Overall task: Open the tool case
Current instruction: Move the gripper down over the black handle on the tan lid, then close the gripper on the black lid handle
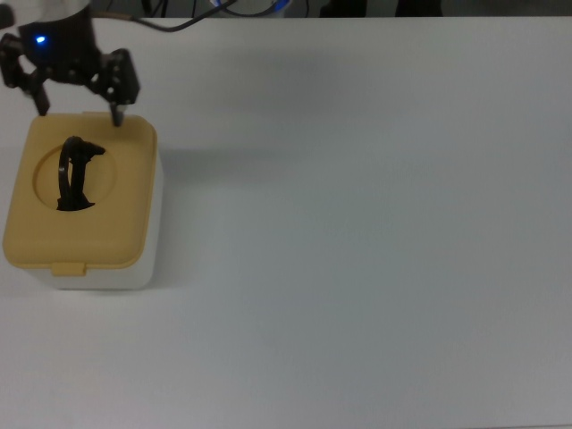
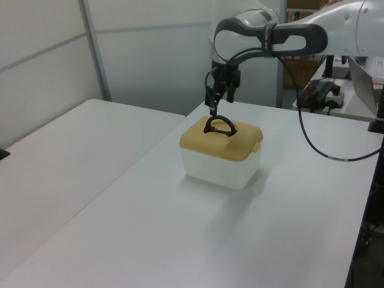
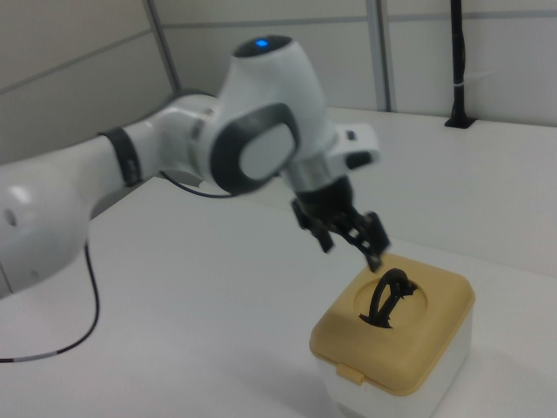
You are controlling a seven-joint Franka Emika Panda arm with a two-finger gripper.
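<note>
Tool case sitting closed on the table; gripper, fingers spread and empty, hovering apparently just above the lid's rear edge, behind the handle.

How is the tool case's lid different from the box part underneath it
The lid is tan-yellow and opaque; the box is white and looks slightly translucent. The lid is shallow and carries a round recess, a black handle and a latch tab; the box is deeper with plain walls. The lid overhangs the box a little. Both are rectangular with rounded corners, and the lid sits closed on the box.
</note>
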